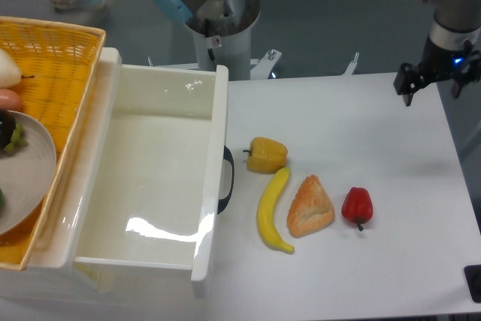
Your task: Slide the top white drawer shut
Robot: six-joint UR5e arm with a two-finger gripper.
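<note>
The top white drawer [150, 178] stands pulled far out of the cabinet at the left, a deep glossy box with nothing inside. Its front panel faces right and carries a black curved handle [227, 180]. My gripper [431, 89] hovers over the table's far right corner, well away from the drawer. Its two dark fingers [406, 89] point down and stand apart, so it is open with nothing between them.
A yellow pepper [267, 155], a banana [273, 210], a pastry [310, 206] and a red pepper [357, 206] lie just right of the handle. A yellow wicker basket [52, 65] holding a plate and fruit sits on the cabinet. The arm's base [218, 13] stands behind the drawer.
</note>
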